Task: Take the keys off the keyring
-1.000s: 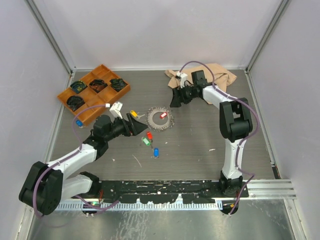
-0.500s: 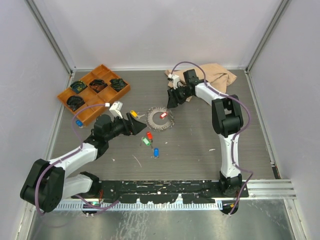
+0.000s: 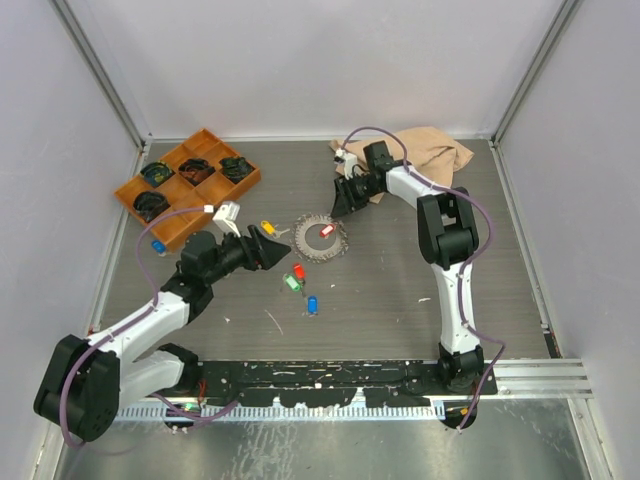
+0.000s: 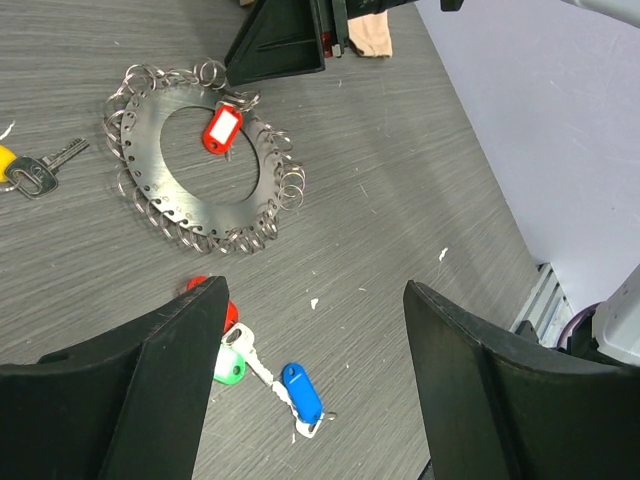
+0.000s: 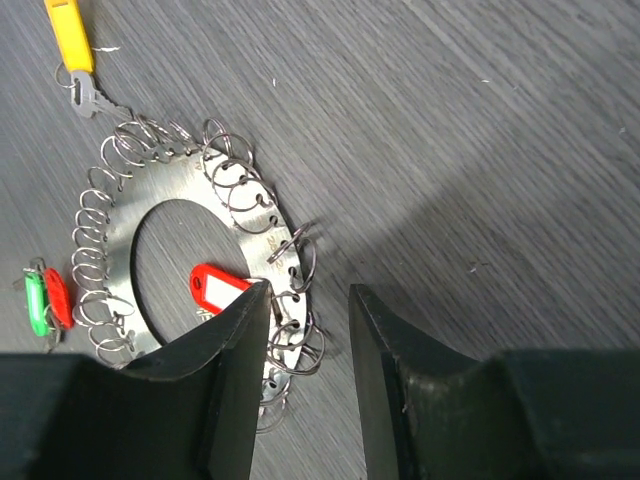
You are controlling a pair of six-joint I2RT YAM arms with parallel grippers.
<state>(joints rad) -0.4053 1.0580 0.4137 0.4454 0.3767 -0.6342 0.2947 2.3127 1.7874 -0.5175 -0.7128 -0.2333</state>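
The silvery keyring (image 3: pixel 309 244) lies flat mid-table, with a red white-labelled key (image 3: pixel 326 230) in its hollow centre. A yellow key (image 3: pixel 267 226) lies to its left. Green (image 3: pixel 291 284), red (image 3: pixel 299 271) and blue (image 3: pixel 312 304) keys lie loose in front of it. My left gripper (image 3: pixel 288 256) is open and empty, just left of the ring; its view shows the ring (image 4: pixel 150 185) and the blue key (image 4: pixel 300 390). My right gripper (image 3: pixel 341 207) is open with a narrow gap, hovering over the ring's far right rim (image 5: pixel 245 210) beside the red tag (image 5: pixel 220 288).
An orange compartment tray (image 3: pixel 130 187) with dark coiled bundles stands at the back left. A small blue tag (image 3: pixel 157 245) lies by its front corner. A crumpled tan cloth (image 3: pixel 432 150) lies at the back right. Walls close in three sides.
My right gripper has moved left and a little nearer, toward the ring's far right rim. My left gripper has hardly moved. The keys and ring lie as before.
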